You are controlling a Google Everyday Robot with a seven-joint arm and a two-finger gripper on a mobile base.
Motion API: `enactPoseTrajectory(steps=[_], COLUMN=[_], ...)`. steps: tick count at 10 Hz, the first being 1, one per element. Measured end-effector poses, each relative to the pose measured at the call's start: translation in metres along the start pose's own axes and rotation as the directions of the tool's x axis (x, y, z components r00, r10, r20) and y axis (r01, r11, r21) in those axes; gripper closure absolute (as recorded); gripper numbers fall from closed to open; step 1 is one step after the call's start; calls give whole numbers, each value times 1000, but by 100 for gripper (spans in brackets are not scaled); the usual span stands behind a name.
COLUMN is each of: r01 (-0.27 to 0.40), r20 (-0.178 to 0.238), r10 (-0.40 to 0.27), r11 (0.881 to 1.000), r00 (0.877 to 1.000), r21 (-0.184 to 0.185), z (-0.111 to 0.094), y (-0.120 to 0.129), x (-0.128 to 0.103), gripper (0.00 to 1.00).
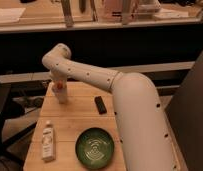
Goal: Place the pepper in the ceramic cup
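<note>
The off-white ceramic cup [61,96] stands upright at the far left of the wooden table [80,120]. My gripper [58,83] is right above the cup's mouth, at the end of the white arm that reaches in from the right. The small red-orange pepper [58,89] shows just under the gripper at the cup's rim. I cannot tell whether it is held or resting inside the cup.
A small black rectangular block [100,104] lies mid-table to the right of the cup. A round green bowl [95,147] sits at the front. A white labelled bottle [48,142] lies at the front left. A dark counter runs behind the table.
</note>
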Motion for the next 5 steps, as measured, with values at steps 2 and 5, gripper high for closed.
enactPoseTrajectory(steps=[2,5], r01=[0,2], r20=[-1,-1], r10=[0,-2], r11=[1000,1000], r00=[1000,1000], r21=[1,4], z=[1,1], y=[1,1], x=[0,0], gripper=[61,88])
